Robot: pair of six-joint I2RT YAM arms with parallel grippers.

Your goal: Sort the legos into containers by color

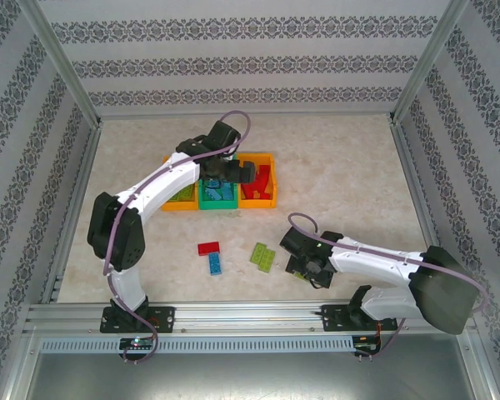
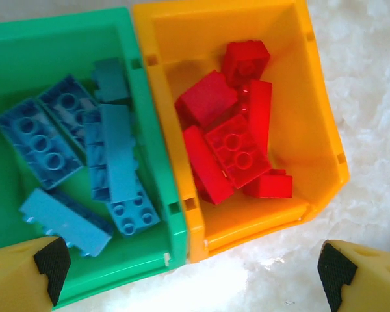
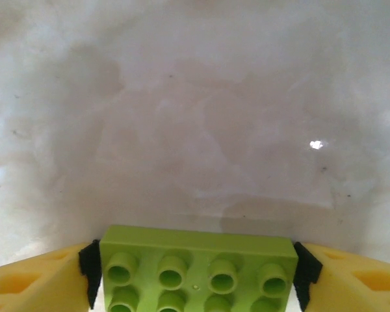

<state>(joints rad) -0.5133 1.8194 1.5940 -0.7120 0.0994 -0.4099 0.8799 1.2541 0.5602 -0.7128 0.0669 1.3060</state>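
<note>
The top camera sits high behind the arm bases (image 1: 137,318), looking down and forward over the whole table (image 1: 333,158). The left wrist camera hangs close above the green bin (image 2: 26,39) and orange bin (image 2: 312,97), facing almost straight down; the top view shares both. The right wrist camera sits very low over the tabletop, with a lime brick (image 3: 198,260) at its lower edge, probably the patch beneath the right arm (image 1: 367,260) tip.
</note>
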